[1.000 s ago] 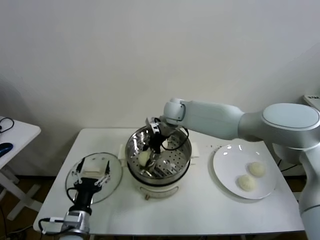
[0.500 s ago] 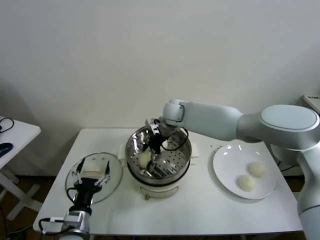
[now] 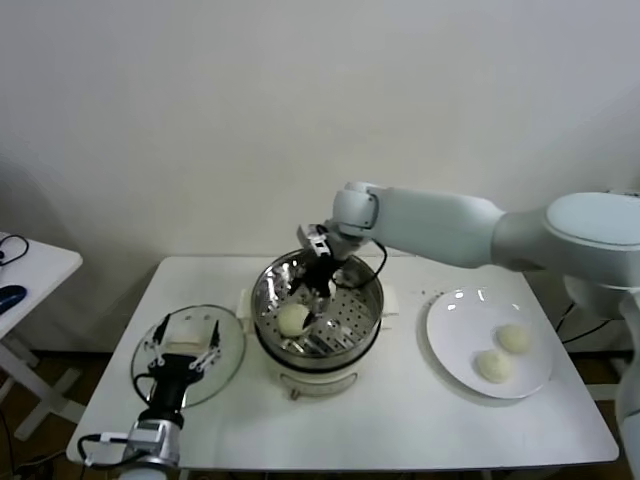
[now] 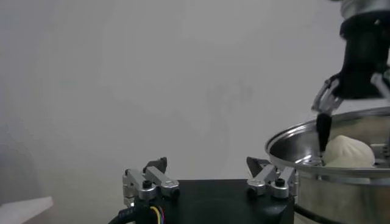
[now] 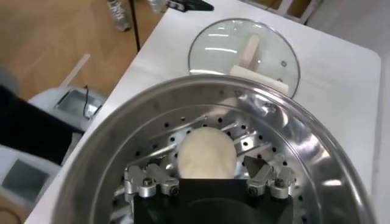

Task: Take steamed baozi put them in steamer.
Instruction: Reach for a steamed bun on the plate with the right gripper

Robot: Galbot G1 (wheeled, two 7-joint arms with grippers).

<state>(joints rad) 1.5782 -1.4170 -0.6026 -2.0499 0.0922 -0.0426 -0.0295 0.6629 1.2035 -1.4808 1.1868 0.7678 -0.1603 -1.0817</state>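
The steamer (image 3: 318,322), a shiny steel pot on a white base, stands mid-table. One steamed baozi (image 3: 293,319) lies on its perforated tray. My right gripper (image 3: 318,284) hovers open just above that bun, touching nothing. In the right wrist view the baozi (image 5: 206,152) rests free on the tray, below the spread right gripper (image 5: 207,165), inside the steamer's rim (image 5: 152,97). Two more baozi (image 3: 514,338) (image 3: 492,365) sit on the white plate (image 3: 450,330) to the right. My left gripper (image 3: 181,348) is parked open over the glass lid, holding nothing. The left wrist view shows the steamer (image 4: 341,159) with its baozi (image 4: 348,152).
A round glass lid (image 3: 190,352) with a pale handle lies flat on the table left of the steamer; it also shows in the right wrist view as the lid (image 5: 244,52). A small side table (image 3: 30,265) stands at the far left. A wall runs behind the table.
My right gripper opened and let the baozi go onto the steamer tray, then rose slightly above it. The left arm has not moved.
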